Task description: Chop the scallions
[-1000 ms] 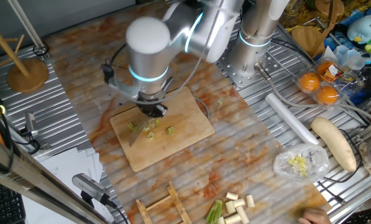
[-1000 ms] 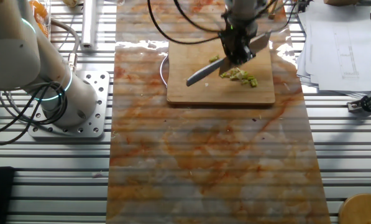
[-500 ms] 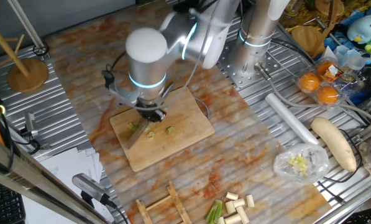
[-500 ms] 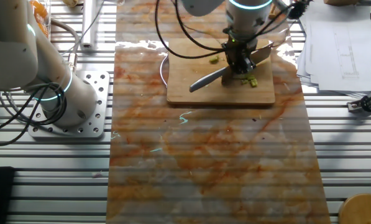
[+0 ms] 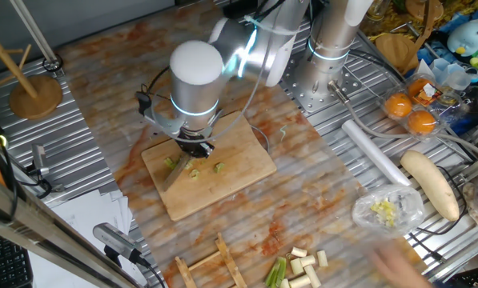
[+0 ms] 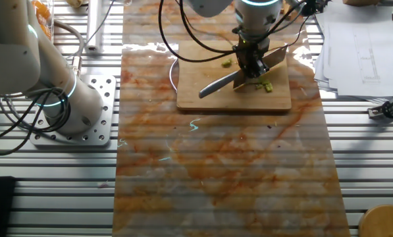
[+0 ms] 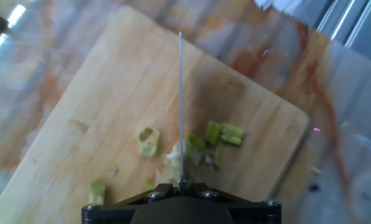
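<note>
Tool [image 6: 252, 62] clamped on knife [image 6: 230, 79], blade edge-down over scallions [image 7: 201, 146] on board [image 5: 210, 172]. Best to press straight down through the cluster, keeping blade square.

Gripper [image 5: 195, 147] fingers hidden under the wrist in both fixed views; hand view crops them at the bottom edge; knife [image 6: 239, 74] handle sticking out of the grip; blurred shape [image 5: 399, 260] unidentifiable.

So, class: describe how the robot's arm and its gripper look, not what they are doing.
The arm is smooth, rounded, silver-white metal with glowing cyan rings at its joints. Thin black cables loop around its wrist. The small gripper at its tip is black.
</note>
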Controlling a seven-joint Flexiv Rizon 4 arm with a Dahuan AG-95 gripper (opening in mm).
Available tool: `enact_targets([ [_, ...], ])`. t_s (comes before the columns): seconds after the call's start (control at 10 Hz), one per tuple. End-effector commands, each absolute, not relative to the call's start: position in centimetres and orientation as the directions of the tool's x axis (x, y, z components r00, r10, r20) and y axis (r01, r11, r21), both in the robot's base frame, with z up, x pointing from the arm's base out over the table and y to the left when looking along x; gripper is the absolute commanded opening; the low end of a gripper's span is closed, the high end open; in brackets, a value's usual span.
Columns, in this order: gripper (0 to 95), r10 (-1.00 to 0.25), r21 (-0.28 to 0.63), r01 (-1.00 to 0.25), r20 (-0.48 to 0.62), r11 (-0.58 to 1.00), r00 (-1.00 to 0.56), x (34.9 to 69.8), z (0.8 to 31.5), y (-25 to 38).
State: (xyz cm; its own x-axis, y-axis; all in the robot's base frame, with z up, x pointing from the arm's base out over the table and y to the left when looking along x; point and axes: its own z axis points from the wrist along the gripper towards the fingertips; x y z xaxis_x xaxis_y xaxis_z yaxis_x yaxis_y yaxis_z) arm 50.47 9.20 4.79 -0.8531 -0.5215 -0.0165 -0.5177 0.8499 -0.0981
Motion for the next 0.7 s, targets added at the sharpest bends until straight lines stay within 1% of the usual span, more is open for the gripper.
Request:
enact_targets([
  [0.1, 0.0, -0.512, -0.038, -0.512, 0.000, 0.858, -0.859, 49.0, 8.7, 9.6],
  [0.3, 0.0, -0.512, -0.032, -0.511, -0.006, 0.859, -0.859, 48.3, 8.3, 9.5],
  [0.5, 0.0, -0.510, -0.037, -0.509, -0.003, 0.860, -0.860, 48.3, 7.8, 9.4],
  [0.7, 0.0, -0.495, -0.045, -0.494, -0.021, 0.868, -0.869, 48.7, 6.2, 9.0],
])
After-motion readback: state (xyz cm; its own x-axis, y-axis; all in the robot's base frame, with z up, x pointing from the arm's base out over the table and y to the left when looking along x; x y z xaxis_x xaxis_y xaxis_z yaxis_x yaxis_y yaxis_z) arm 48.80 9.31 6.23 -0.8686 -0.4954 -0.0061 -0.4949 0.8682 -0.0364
